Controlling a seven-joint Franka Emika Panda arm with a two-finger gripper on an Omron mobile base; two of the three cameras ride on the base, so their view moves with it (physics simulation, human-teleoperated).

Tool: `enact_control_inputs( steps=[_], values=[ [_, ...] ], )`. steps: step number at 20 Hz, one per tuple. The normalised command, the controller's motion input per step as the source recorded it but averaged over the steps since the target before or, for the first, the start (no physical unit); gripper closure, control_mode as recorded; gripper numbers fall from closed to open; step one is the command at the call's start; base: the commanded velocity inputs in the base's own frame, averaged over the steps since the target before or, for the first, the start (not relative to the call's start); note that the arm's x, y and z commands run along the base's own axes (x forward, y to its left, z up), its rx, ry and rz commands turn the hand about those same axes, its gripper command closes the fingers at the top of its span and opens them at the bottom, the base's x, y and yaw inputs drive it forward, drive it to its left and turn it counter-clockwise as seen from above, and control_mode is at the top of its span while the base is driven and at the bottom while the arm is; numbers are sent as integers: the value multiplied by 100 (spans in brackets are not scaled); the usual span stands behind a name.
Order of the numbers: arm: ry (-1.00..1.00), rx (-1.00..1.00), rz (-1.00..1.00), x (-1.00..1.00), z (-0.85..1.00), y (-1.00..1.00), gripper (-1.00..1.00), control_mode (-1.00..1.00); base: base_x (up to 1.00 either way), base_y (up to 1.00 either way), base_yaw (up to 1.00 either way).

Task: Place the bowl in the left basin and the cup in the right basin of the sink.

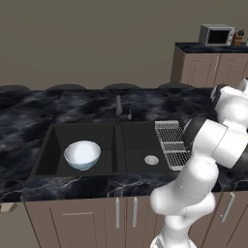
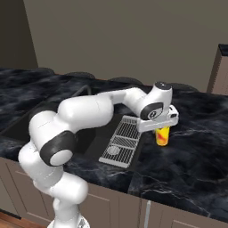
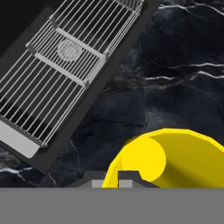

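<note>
the cup [image 2: 163, 136] is yellow and stands on the black marbled tabletop [image 2: 196, 147], just to the right of the wire rack [image 2: 121, 141] and outside the sink [image 1: 72, 127]. the pincer [image 2: 163, 128] comes down on it from above, with the white hand directly over the cup's top, so in the right base view the cup's upper part is hidden behind the hand and its lower part shows beneath. in the hand view the cup [image 3: 175, 157] sits right at the pincer's tips, its rim and inner wall curving up from the bottom of the picture, tilted across the frame because the camera is rolled. the pincer is closed down to a narrow gap and seems to grip the cup's rim, though the tips themselves are too small and too hidden to show the contact plainly. whether the cup's base touches the tabletop or is just off it i cannot tell. to the cup's left lies the rack over the right edge of the sink, a round silver drain [image 3: 69, 49] showing through its bars in the hand view. past the rack is the right basin [image 1: 140, 145] with its drain, then the divider, then the left basin [image 1: 58, 150], where the white bowl [image 1: 82, 154] sits upright on the floor. a dark faucet [image 1: 119, 110] stands behind the divider.
</note>
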Motion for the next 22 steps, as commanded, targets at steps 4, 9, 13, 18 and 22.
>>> enact_control_inputs(
  steps=[4, 9, 13, 18, 22],
  values=[
    [3, -2, 0, -12, 9, 43, 100, -100, 0, 0, 0],
    [0, 0, 0, -11, 2, 48, 100, -100, 0, 0, 0],
    [-3, 1, 1, -7, 0, 51, 100, -100, 0, 0, 0],
    [-11, 0, 2, -1, 0, 55, 100, -100, 0, 0, 0],
    [-14, 0, 6, 0, 0, 52, 100, -100, 0, 0, 0]
  ],
)
